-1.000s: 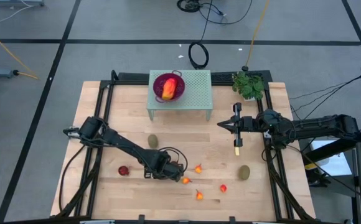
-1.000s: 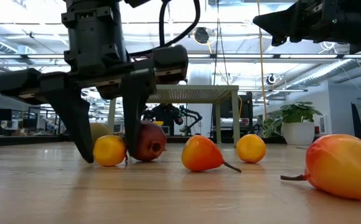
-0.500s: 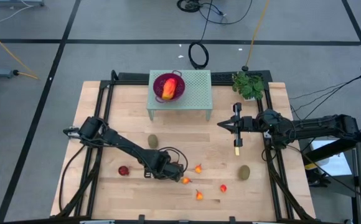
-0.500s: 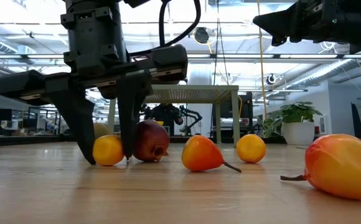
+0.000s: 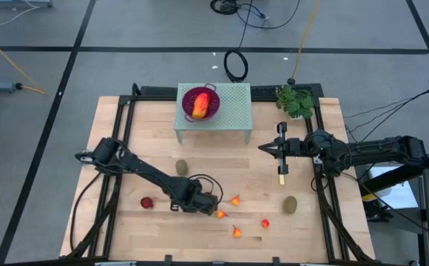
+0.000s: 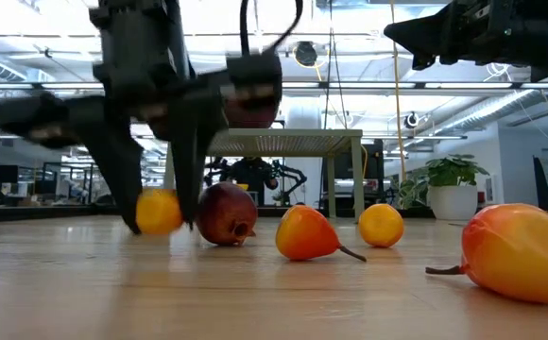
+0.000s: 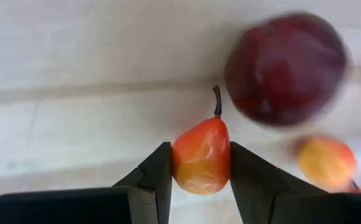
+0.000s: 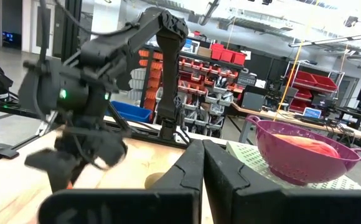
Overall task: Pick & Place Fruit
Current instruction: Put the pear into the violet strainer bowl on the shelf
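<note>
Left claw [image 7: 199, 163] pinches small orange pear-shaped fruit [image 7: 200, 154] low over bench [image 5: 311, 222], near centre. Pads grip its sides; watch for slip. Dark red ball [image 6: 225, 214] sits just beside: you may nudge it. Right claw [image 8: 201, 163] shut, empty, hovering right.

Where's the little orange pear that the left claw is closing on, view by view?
High view: pear at the left claw.
Low view: pear between the blurred fingers, beside the dark red ball.
Left wrist view: pear between the fingers; ball beyond.
Right wrist view: a bit of orange at the left claw's fingertips, low at left.
Shared landmark: dark red ball.
</note>
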`<state>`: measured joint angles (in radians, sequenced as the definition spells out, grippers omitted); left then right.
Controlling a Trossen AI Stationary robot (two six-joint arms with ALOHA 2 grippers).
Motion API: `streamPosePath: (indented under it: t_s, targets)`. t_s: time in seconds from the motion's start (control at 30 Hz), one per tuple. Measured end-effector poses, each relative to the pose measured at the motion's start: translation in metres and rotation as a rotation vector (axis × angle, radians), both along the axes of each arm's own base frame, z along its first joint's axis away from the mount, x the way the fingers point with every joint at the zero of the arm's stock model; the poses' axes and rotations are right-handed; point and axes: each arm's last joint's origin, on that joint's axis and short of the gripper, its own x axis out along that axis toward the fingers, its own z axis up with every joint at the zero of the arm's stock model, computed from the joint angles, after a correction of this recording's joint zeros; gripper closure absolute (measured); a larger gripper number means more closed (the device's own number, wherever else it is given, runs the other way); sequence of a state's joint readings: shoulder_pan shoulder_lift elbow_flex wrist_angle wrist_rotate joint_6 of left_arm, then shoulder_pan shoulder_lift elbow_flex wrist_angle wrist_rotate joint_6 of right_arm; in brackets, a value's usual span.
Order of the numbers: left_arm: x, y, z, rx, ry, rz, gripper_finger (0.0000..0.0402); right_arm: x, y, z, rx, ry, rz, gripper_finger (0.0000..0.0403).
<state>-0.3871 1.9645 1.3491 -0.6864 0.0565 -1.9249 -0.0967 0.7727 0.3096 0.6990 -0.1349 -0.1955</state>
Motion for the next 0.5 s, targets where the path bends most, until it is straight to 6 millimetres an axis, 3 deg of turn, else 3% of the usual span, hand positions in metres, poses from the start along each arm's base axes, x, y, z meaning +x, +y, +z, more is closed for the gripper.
streamPosePath:
  t_s: [0.27,0.5]
  targets:
    - [-0.031,-0.009,0.054,0.074,-0.092,-0.030,0.0274,0.000,0.000,0.001,0.000,-0.008,0.000,0.0402]
    - [-0.070,-0.005,0.109,0.343,-0.261,-0.149,0.0275,0.000,0.000,0.002,-0.002,-0.023,0.000,0.0401]
